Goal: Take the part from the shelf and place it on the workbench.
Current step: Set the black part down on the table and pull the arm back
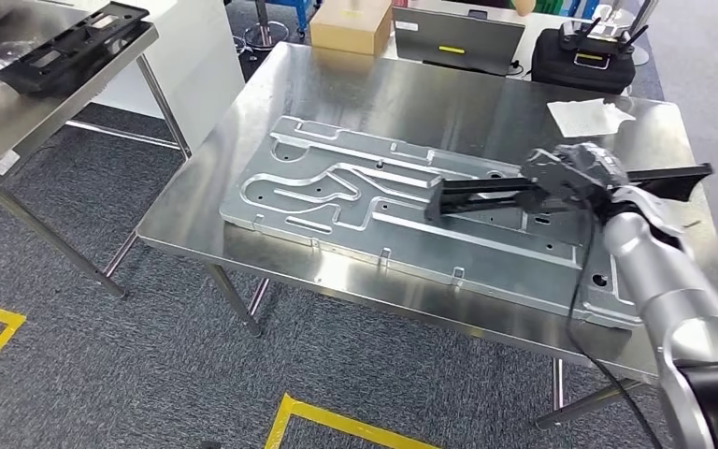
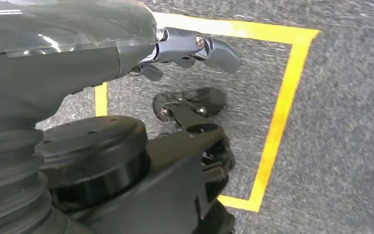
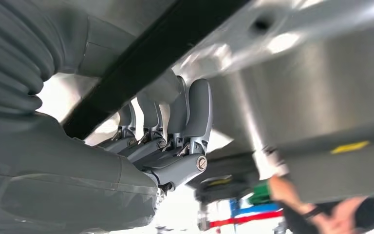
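Note:
My right hand (image 1: pixel 575 173) grips a long black bar-shaped part (image 1: pixel 481 194) around its middle. The bar lies roughly level just over the large embossed metal plate (image 1: pixel 337 187) on the steel workbench (image 1: pixel 402 89), its far end (image 1: pixel 678 175) reaching toward the bench's right edge. In the right wrist view the fingers (image 3: pixel 190 114) wrap around the black part (image 3: pixel 160 53), with the shiny plate close behind. My left hand (image 2: pixel 190 48) hangs above the grey floor and holds nothing, its fingers loosely apart.
At the back of the bench stand a cardboard box (image 1: pixel 351 26), a grey laptop (image 1: pixel 458 39), a black case (image 1: pixel 584 58) and a white cloth (image 1: pixel 591 117). A second steel table at the left carries a black frame part (image 1: pixel 65 47). Yellow tape (image 1: pixel 337 426) marks the floor. A person's arm (image 3: pixel 316 209) is visible beyond the bench.

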